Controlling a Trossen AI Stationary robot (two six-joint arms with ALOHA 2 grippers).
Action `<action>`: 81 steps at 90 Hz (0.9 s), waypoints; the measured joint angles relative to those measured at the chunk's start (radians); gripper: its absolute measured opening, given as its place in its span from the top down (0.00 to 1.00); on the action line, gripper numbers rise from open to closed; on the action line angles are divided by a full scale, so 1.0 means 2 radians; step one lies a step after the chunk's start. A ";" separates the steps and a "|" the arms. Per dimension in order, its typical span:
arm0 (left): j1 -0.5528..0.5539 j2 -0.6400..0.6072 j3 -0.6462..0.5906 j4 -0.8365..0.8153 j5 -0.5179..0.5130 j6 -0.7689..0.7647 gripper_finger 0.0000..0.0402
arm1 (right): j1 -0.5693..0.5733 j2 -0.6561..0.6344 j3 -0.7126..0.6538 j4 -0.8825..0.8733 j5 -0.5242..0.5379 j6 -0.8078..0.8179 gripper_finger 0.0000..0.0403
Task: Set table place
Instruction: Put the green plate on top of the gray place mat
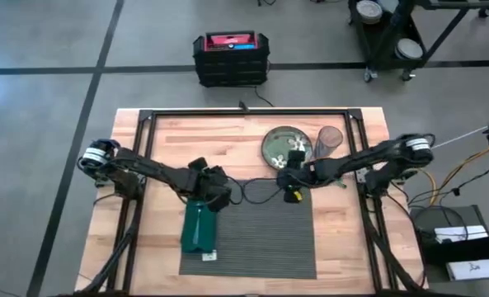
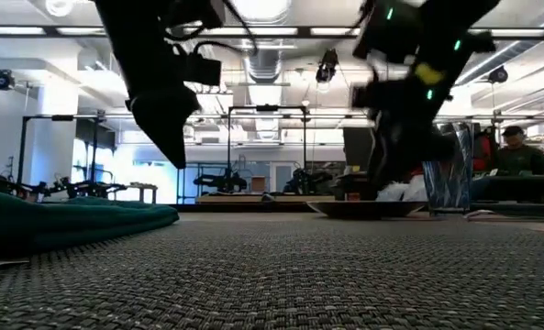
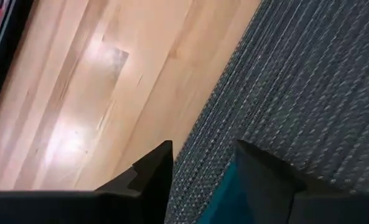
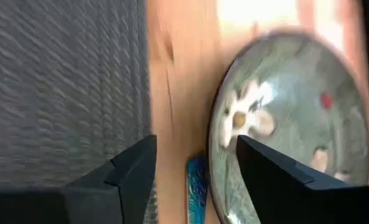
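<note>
The dark grey ribbed placemat (image 1: pixel 256 235) lies at the near middle of the wooden table (image 1: pixel 343 239). A dark green napkin (image 1: pixel 199 227) rests along its left part. A round flower-patterned plate (image 1: pixel 287 146) sits on the table beyond the mat's far right corner. My left gripper (image 3: pixel 203 180) hangs open above the mat's far left edge, clear of the mat (image 2: pixel 272 275) and over the napkin's far end (image 3: pixel 218 199). My right gripper (image 4: pixel 193 171) is open and low at the plate (image 4: pixel 284 124). One finger is over the plate and the other over bare wood. My right gripper comes at the plate's near rim (image 4: pixel 218 155) from above, slanting from the table's right. Its open fingers (image 4: pixel 271 168) stand on either side of that rim. Whether they touch the plate I cannot tell. The plate lies flat on the table.
A drinking glass (image 1: pixel 329 140) stands just right of the plate at the far right. The black frame rail (image 1: pixel 244 113) runs along the far edge. A black and red case (image 1: pixel 230 56) sits on the floor beyond the table.
</note>
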 joint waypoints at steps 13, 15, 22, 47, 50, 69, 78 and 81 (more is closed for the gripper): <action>0.000 -0.022 -0.009 0.005 -0.002 -0.009 0.67 | -0.012 0.047 0.005 0.004 0.035 0.013 0.54; 0.000 -0.024 -0.011 0.005 -0.002 -0.011 0.68 | -0.013 0.050 0.008 0.006 0.042 0.014 0.55; 0.000 -0.033 -0.019 0.009 -0.002 -0.014 0.69 | -0.018 0.055 0.012 0.007 0.048 0.016 0.57; 0.000 -0.046 -0.029 0.019 -0.004 -0.012 0.71 | -0.037 0.056 0.018 0.030 0.062 0.013 0.65; 0.000 -0.046 -0.028 0.021 -0.004 -0.012 0.70 | -0.040 0.057 0.018 0.030 0.062 0.014 0.66; -0.001 -0.047 -0.029 0.021 -0.003 -0.010 0.69 | -0.045 0.068 0.018 0.035 0.063 0.000 0.76; -0.002 -0.047 -0.029 0.021 -0.004 -0.010 0.69 | -0.045 0.078 0.018 0.035 0.063 -0.010 0.83; -0.002 -0.047 -0.029 0.022 -0.003 -0.010 0.70 | -0.045 0.081 0.018 0.036 0.067 -0.010 0.86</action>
